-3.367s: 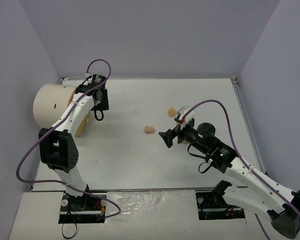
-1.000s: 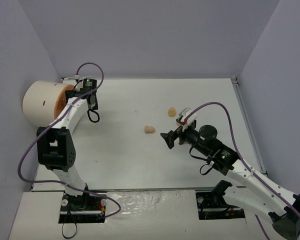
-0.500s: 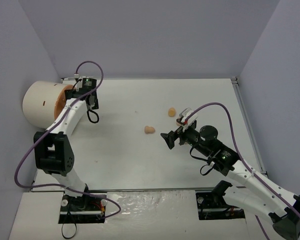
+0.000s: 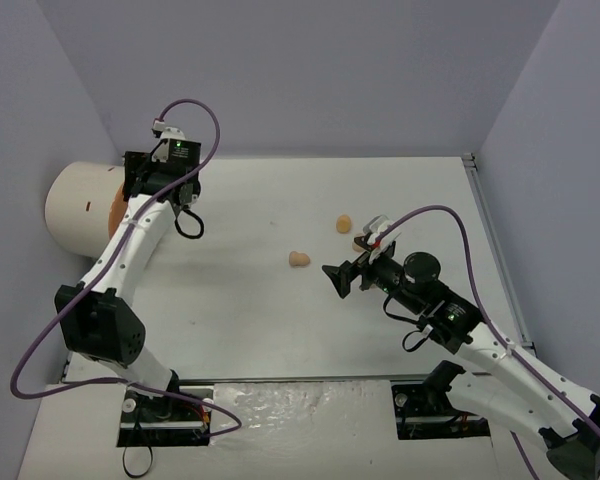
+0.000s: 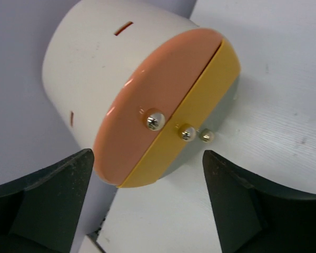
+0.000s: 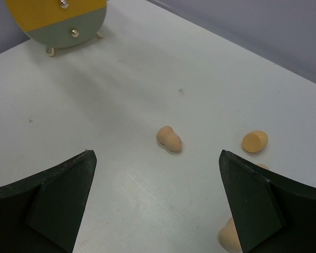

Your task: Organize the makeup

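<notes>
**Four peach sponges loose on the worktop, both my jaws empty**

My right jaws stand wide apart and hold nothing. They hang over the middle of the worktop (image 4: 240, 310), facing its far left corner. Between and beside my two dark fingers (image 6: 52, 205) lies all the makeup I can see: peach foam sponges, each loose on the white surface.

The waisted sponge (image 6: 169, 139) is pinched in the middle like a peanut. It lies on its side, matte and pale peach. The cut sponge (image 6: 254, 141) sits to its right, well apart from it. It is a deeper orange-peach, rounded, with one flat face. The third sponge (image 6: 229, 237) is paler and only partly seen, at the bottom edge just beside my right-hand finger, so I cannot tell its shape.

In the top view the waisted sponge is near my right jaws, a little to their left. The cut sponge lies beyond them, toward the back wall.

My left jaws are apart too, with nothing between them. They are at the far left of the worktop, facing the front of the cylinder (image 5: 95, 58) without touching it. The cylinder is cream and lies on its side. Its round front has an orange part above a yellow one, with a small gold knob on each. My right wrist view shows a grey-green part below the yellow.
</notes>
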Controlling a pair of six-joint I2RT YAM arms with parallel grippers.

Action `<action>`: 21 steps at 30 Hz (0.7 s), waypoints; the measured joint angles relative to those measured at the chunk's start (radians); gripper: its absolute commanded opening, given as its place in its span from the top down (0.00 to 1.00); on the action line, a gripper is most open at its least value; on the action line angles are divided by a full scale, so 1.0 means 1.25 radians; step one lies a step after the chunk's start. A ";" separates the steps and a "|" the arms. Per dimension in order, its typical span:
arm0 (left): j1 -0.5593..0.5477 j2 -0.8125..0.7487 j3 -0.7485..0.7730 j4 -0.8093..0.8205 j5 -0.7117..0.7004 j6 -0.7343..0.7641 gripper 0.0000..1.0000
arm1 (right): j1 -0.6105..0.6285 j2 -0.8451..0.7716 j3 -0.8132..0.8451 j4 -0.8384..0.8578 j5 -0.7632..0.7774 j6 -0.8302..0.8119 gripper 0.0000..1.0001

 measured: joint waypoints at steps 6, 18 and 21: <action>0.000 0.045 0.000 0.025 -0.106 0.103 0.41 | 0.000 -0.027 -0.028 0.024 0.000 0.031 0.00; 0.000 0.193 0.000 0.093 -0.205 0.231 0.55 | 0.000 -0.030 -0.063 0.043 0.001 0.072 0.00; 0.000 0.205 0.000 0.101 -0.220 0.245 0.57 | 0.000 -0.030 -0.064 0.044 0.001 0.078 0.00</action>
